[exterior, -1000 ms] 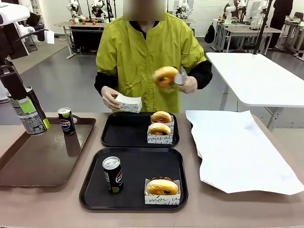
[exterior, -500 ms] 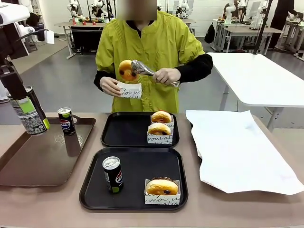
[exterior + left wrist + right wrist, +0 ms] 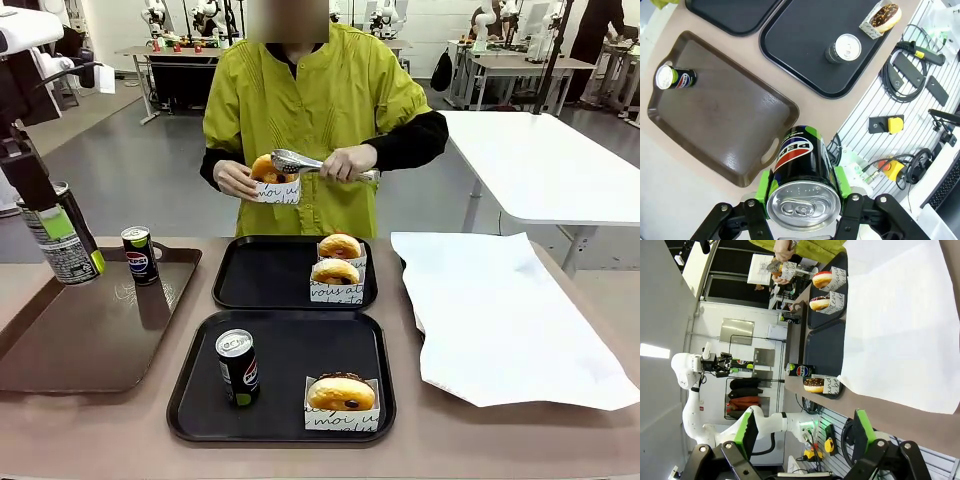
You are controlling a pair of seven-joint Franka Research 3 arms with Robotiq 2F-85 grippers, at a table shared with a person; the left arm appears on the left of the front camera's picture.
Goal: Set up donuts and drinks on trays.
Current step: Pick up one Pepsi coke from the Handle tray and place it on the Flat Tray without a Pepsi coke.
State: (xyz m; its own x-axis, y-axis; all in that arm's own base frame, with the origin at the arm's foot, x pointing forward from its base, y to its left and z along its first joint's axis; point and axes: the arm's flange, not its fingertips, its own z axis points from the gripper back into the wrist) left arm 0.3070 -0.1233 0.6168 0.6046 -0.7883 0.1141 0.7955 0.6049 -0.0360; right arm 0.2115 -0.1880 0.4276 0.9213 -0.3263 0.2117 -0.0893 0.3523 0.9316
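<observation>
My left gripper (image 3: 58, 238) is shut on a Pepsi can (image 3: 800, 170), held high over the left end of the brown tray (image 3: 90, 330). A second can (image 3: 138, 255) stands on that tray. The near black tray (image 3: 300, 345) holds a can (image 3: 238, 367) and a chocolate donut (image 3: 342, 395) in its paper holder. Two donuts (image 3: 338, 260) sit on the far black tray (image 3: 260, 275). Above it the person lowers a donut (image 3: 266, 170) into a hand-held paper holder with metal tongs (image 3: 300, 162). Over the table's right end, my right gripper (image 3: 805, 430) stands open with nothing between its fingers.
A large white paper sheet (image 3: 500, 310) covers the table's right side. A white table (image 3: 540, 160) stands behind it. Cables and a control box (image 3: 885, 122) lie on the slatted surface beside the table's near edge.
The person has swung the donut in the tongs from their right side across and down into the paper holder in the other hand. Neither arm has moved.
</observation>
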